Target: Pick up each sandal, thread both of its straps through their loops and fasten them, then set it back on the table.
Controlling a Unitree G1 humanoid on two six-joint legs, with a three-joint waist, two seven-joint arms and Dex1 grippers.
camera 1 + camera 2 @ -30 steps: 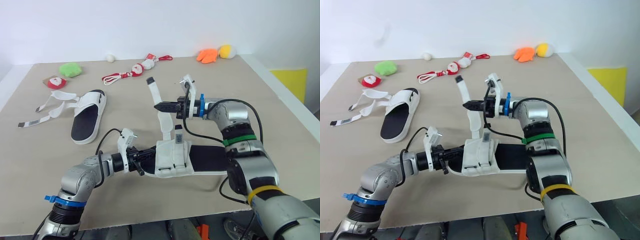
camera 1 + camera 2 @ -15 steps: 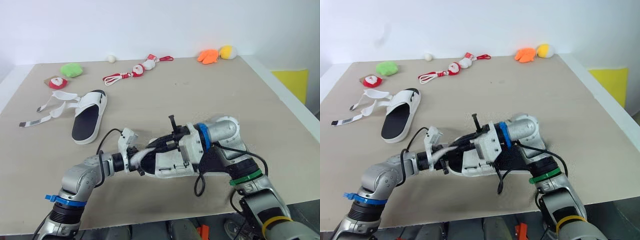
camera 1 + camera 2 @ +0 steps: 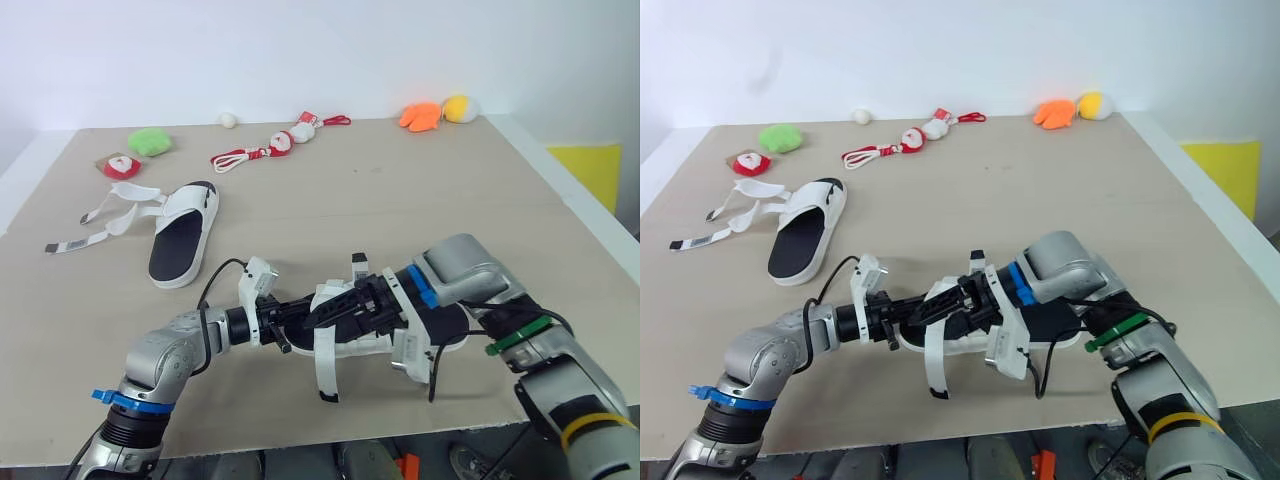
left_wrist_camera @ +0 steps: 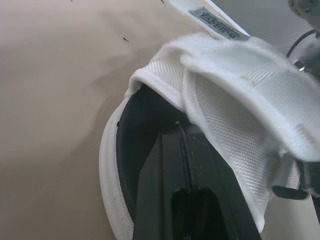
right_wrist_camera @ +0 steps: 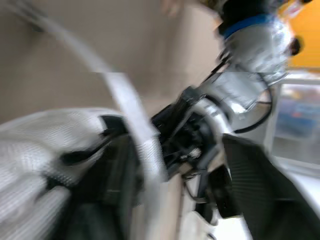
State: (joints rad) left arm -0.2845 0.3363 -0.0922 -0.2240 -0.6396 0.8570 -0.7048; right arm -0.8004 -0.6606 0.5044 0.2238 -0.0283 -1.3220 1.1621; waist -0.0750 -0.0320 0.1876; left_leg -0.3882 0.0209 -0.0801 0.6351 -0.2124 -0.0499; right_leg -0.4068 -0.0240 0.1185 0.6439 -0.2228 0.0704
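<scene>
- Left gripper [image 3: 283, 329] is clamped on the toe end of the near sandal [image 3: 352, 345], one finger lying on the black insole under the white upper.
- Right gripper [image 3: 335, 308] sits over that upper from the other side; I cannot tell whether it grips anything.
- One loose strap [image 3: 325, 372] trails from this sandal down onto the table [image 3: 400, 200].
- Far sandal [image 3: 182, 245] lies flat, well apart to the left, its straps splayed open.
- Green soft toy [image 3: 150, 140] rests near the far edge.

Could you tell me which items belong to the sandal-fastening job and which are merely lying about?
Job: near white sandal with black footbed; far matching sandal.
Lying about: green plush, orange plush, yellow plush, red-and-white Santa toys, small white ball.
</scene>
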